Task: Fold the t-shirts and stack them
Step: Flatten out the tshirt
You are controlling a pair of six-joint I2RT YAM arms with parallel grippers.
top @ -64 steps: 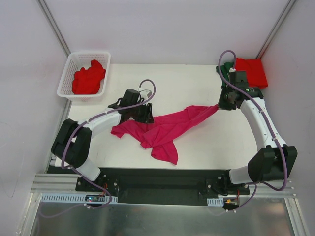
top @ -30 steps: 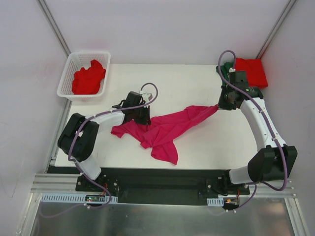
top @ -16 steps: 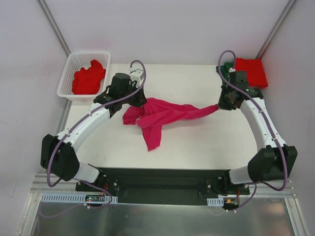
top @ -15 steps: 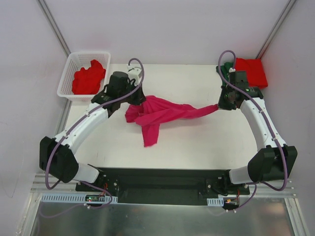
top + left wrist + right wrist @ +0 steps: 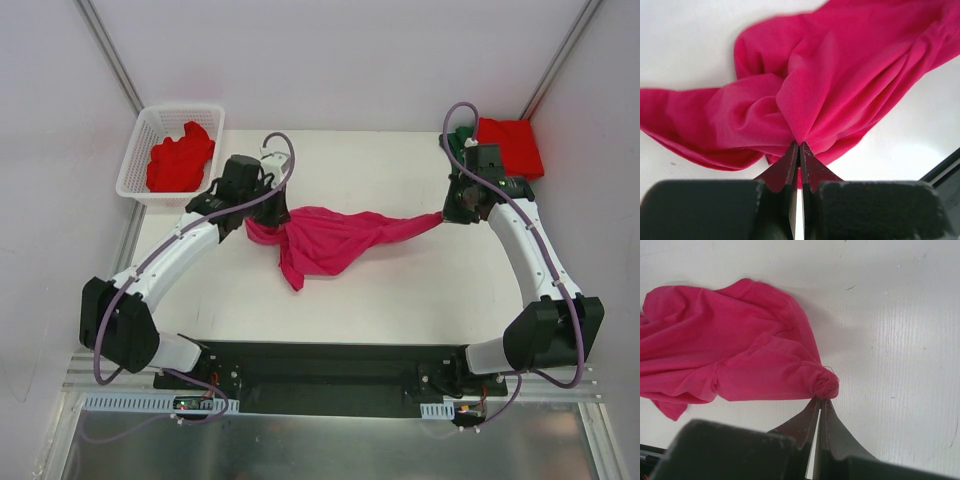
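Jaws of both grippers are pinching closed on cloth. Left gripper [image 5: 799, 146] is clamping a gathered bunch of the magenta t-shirt [image 5: 325, 240] at its left end. Right gripper [image 5: 820, 401] is nipping a small knot of the same shirt at its right end. The shirt is stretching between them over the middle of the table [image 5: 420, 290], slack sagging toward the near side. A red t-shirt [image 5: 180, 158] is lying crumpled in the white basket [image 5: 138, 135], far left. A folded red t-shirt [image 5: 512, 147] is sitting at the far right corner. A dark green t-shirt [image 5: 453, 143] is lying just beside it, partly hidden by the right arm.
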